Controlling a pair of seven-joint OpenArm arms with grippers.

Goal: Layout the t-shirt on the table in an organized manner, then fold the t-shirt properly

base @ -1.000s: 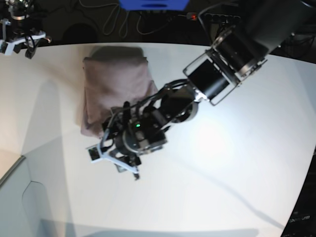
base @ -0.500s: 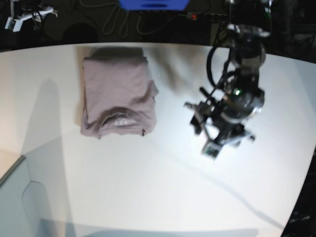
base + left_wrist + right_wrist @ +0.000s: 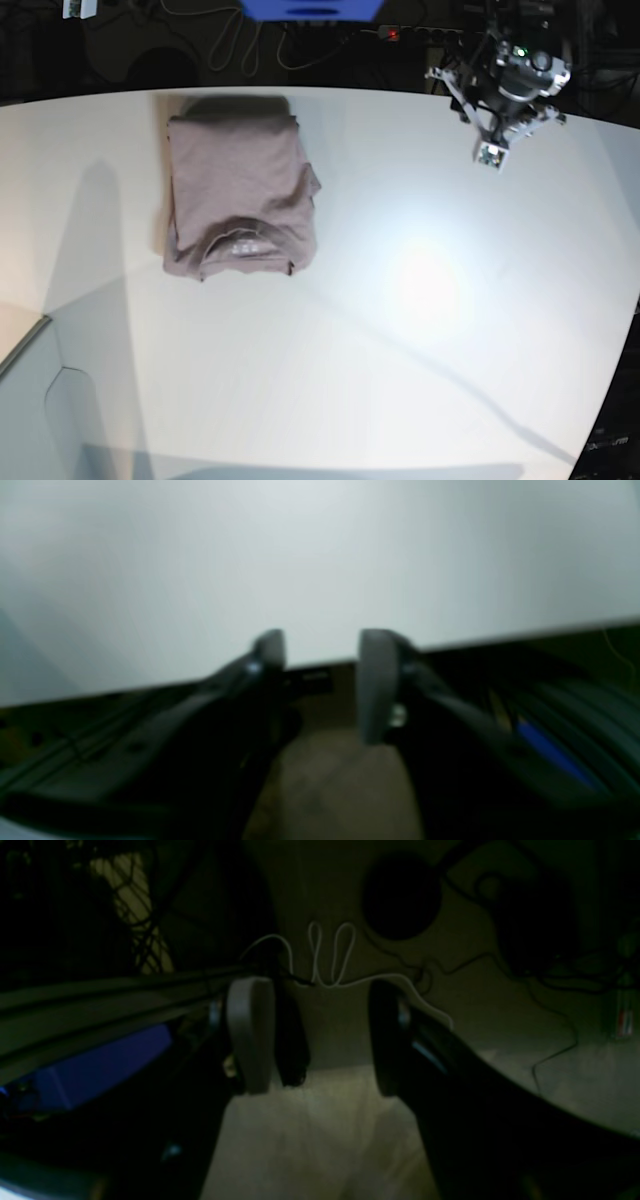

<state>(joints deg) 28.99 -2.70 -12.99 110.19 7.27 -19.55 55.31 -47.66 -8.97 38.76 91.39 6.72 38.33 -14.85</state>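
Mauve-grey cotton t-shirt point(image 3: 240, 195) lies folded into a compact rectangle on the far left part of the white desk point(image 3: 400, 330), neckline and pale label toward the near edge. Judgement: light, soft, limp; it will sag and unfold if lifted by one layer, so take hold at a folded edge through all layers, or at two corners. Fold looks done, only small tidying left. Left gripper point(image 3: 320, 680) hangs over the desk's far right edge, well apart from the shirt; fingers point(image 3: 372, 680) parted with a clear gap, nothing between them. Right gripper point(image 3: 312, 1037) is off the desk above the floor cables, fingers point(image 3: 250, 1032) partly open, empty.
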